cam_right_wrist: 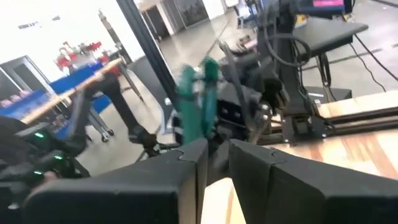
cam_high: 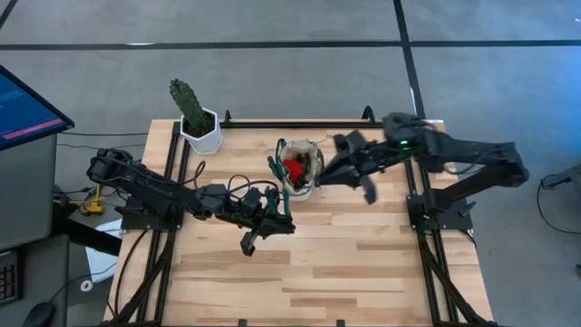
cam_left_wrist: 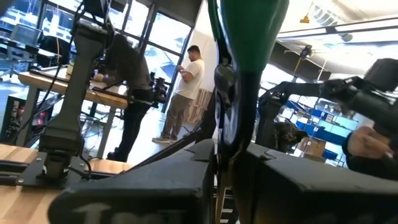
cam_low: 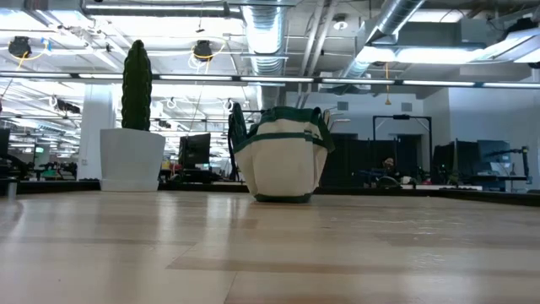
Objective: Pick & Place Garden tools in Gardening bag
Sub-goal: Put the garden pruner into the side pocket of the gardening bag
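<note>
blurred green shears (cam_left_wrist: 239,56), grip hidden

From overhead we looked straight down on the table (cam_high: 363,263); our low camera faced level across it. Both shared the gardening bag (cam_high: 304,168), near twelve o'clock. Wrist cameras sat close behind fingers.

Bright overhead ceiling lights; right wrist view motion-blurred (left wrist backlit).

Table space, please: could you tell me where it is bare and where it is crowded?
Bare: the wooden table's whole near half. Crowded: the far edge, where the beige green-trimmed canvas bag sits between both arms, with the cactus in its white pot beyond.
</note>
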`<action>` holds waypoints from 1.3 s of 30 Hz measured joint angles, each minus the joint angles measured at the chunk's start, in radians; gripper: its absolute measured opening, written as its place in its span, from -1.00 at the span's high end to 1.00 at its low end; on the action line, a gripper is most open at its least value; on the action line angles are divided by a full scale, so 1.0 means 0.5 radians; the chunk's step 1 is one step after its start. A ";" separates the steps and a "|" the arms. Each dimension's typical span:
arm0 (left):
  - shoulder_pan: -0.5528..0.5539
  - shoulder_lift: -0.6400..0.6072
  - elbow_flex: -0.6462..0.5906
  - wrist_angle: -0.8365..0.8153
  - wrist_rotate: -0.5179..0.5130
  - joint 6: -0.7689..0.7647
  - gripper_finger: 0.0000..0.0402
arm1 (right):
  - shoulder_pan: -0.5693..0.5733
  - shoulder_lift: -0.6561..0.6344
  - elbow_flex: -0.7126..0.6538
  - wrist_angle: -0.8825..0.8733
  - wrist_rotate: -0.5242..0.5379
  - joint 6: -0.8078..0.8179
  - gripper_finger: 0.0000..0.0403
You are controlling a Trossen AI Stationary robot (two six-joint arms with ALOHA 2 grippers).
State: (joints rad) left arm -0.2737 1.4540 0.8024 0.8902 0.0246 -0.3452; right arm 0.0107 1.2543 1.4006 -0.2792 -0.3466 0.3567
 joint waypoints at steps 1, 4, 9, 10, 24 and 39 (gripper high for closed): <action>0.000 0.000 0.000 -0.001 -0.014 0.002 0.95 | 0.007 -0.045 0.001 -0.034 0.005 0.020 0.71; 0.000 0.000 0.000 -0.023 -0.068 0.048 0.95 | 0.045 -0.165 0.001 -0.094 0.055 0.107 0.71; 0.014 0.000 0.000 -0.147 -0.181 0.056 0.95 | 0.220 -0.310 0.002 -0.188 0.527 0.155 0.72; 0.019 0.000 0.000 -0.173 -0.187 0.055 0.95 | 0.271 -0.328 0.002 -0.233 0.690 0.136 0.73; 0.082 -0.033 0.000 -0.301 -0.211 0.054 0.95 | 1.067 -0.174 0.001 -0.516 2.231 0.177 0.96; 0.078 -0.032 0.000 -0.320 -0.189 0.054 0.95 | 1.229 0.111 -0.001 -0.489 2.461 0.274 1.00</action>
State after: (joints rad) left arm -0.2346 1.4380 0.8024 0.7302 -0.0696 -0.3183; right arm 0.6254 1.3098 1.4002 -0.5235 0.8837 0.4939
